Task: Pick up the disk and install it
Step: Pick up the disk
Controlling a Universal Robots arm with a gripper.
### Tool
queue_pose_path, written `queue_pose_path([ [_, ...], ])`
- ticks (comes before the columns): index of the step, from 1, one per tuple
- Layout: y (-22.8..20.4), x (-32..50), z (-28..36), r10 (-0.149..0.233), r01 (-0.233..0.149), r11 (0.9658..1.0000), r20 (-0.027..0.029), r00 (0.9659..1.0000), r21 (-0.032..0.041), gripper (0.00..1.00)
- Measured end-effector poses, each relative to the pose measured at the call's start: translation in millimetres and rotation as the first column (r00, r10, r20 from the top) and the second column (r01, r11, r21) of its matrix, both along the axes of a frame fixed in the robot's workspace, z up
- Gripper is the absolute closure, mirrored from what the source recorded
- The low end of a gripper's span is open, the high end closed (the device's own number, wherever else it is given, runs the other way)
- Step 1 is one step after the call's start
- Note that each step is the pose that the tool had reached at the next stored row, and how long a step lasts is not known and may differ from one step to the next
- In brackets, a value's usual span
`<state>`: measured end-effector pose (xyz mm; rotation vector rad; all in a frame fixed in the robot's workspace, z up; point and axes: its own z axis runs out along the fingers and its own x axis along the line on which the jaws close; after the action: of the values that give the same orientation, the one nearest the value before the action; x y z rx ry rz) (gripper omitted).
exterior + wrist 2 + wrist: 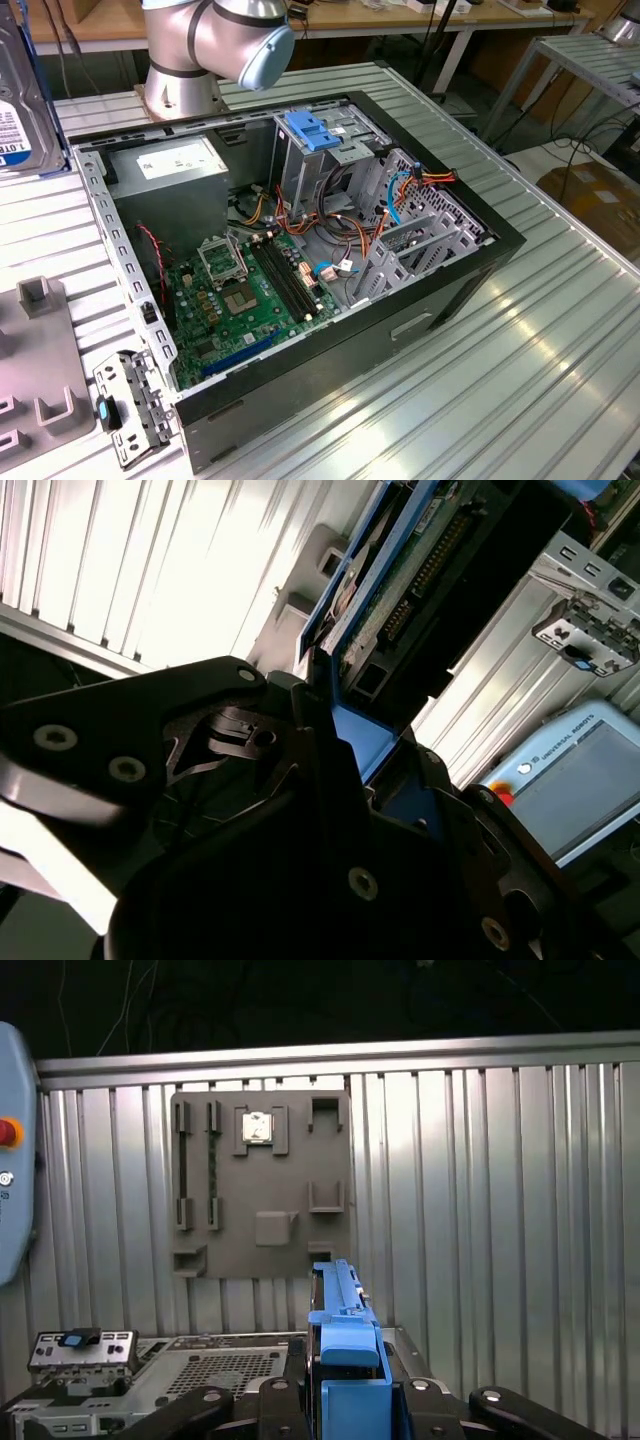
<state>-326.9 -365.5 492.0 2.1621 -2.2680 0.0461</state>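
Note:
The disk [16, 110] hangs in the air at the exterior view's left edge, above the slatted table, with part of its white and blue label showing. In the second wrist view the disk [415, 575] shows its green circuit-board underside and blue carrier rails. My gripper [345, 750] has its black fingers [300, 780] closed on the near end. In the first wrist view the disk [340, 1305] stands edge-on, blue rail upward, clamped in the gripper [345, 1395]. The open computer case [480, 270] lies well to the exterior view's right of the disk.
Inside the case stand a tall metal cage with a blue bracket [312, 130], a grey power supply [170, 165] and the green motherboard [250, 290]. A grey fixture plate [260, 1185] and a metal port panel [125, 405] lie on the table. The arm's base [190, 60] stands behind the case.

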Motion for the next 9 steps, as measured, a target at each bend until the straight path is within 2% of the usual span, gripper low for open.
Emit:
queue_pose_path([
  [8,-5.6,14.3,0.0,0.009,-0.009,1.0,0.0001,1.0,0.0,0.63],
  [9,-6.2,19.5,0.0,0.009,-0.009,1.0,0.0001,1.0,-0.0001,0.63],
])
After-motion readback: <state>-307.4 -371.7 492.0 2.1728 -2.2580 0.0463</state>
